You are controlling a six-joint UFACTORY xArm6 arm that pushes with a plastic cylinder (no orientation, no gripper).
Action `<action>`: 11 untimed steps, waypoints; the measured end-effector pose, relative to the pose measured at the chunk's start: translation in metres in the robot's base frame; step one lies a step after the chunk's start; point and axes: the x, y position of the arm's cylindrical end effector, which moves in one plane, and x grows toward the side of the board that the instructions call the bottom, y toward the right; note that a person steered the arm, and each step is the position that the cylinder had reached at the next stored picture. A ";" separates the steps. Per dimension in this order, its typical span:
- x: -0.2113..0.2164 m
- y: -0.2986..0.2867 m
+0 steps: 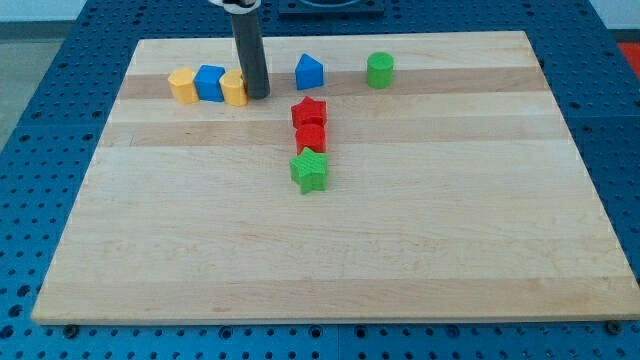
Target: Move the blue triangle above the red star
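Note:
The blue triangle (309,72) sits near the view's top, just above and slightly left of the red star (309,112). A red block (311,138) lies directly below the star, touching it, and a green star (310,171) lies below that. My tip (257,96) is left of the blue triangle, with a small gap between them, and it stands right next to a yellow block (234,88).
A blue block (210,83) and another yellow block (182,85) sit in a row left of my tip. A green cylinder (379,70) is right of the blue triangle. The wooden board (330,250) lies on a blue perforated table.

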 end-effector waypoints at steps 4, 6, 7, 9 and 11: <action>-0.061 0.092; -0.053 0.129; -0.013 0.148; 0.011 0.146; -0.056 0.108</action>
